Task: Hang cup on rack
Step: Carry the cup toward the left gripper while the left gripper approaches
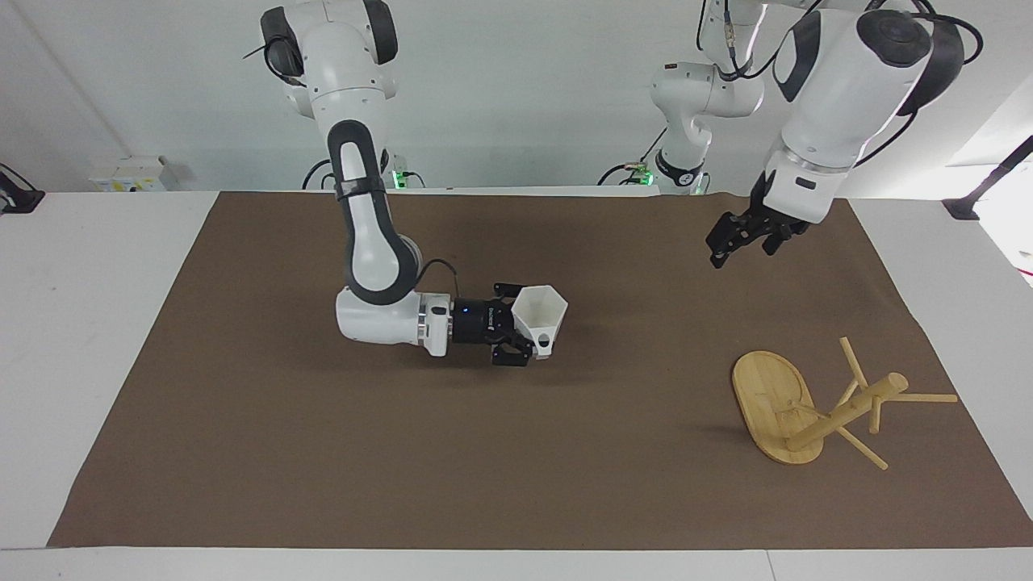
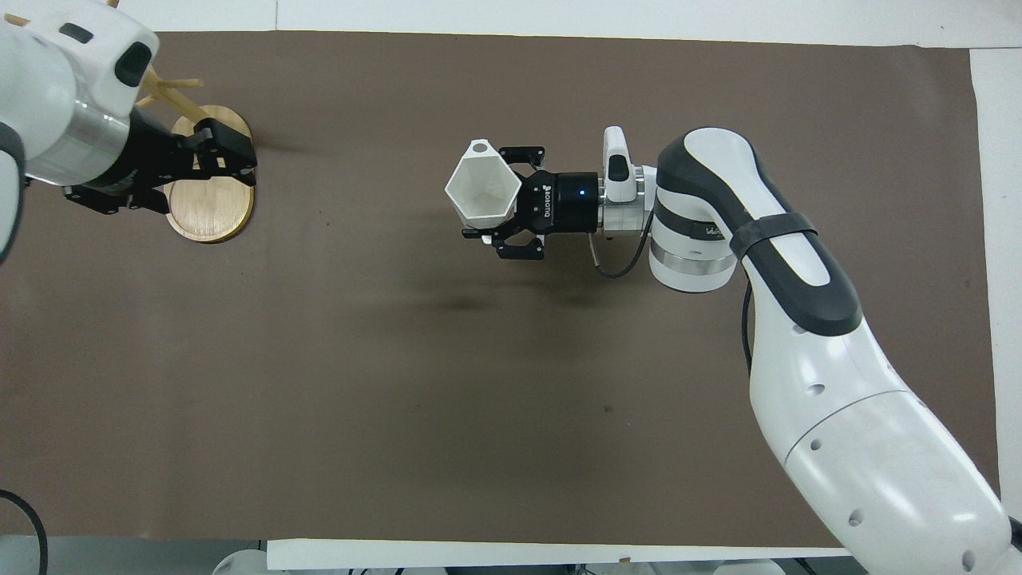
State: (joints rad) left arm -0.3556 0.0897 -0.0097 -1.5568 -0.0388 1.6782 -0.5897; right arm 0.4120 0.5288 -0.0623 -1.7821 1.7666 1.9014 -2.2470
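The cup [image 1: 541, 316] is small, white and faceted, with an angular rim and a small holed handle. It is held upright above the middle of the brown mat, mouth up. The rack [image 1: 815, 407], a light bamboo mug tree with an oval base, stands near the left arm's end.

There is one cup [image 1: 540, 313], white and faceted. There is one rack [image 1: 807, 403], made of light wood; it has one oval base, one thick post and several thin pegs, of which six can be counted in the facing view. There are two robot arms, each ending in one hand: the right hand [image 1: 516, 332] and the left hand [image 1: 730, 242]. One brown mat [image 1: 516, 468] covers the one worktop [image 1: 81, 266].
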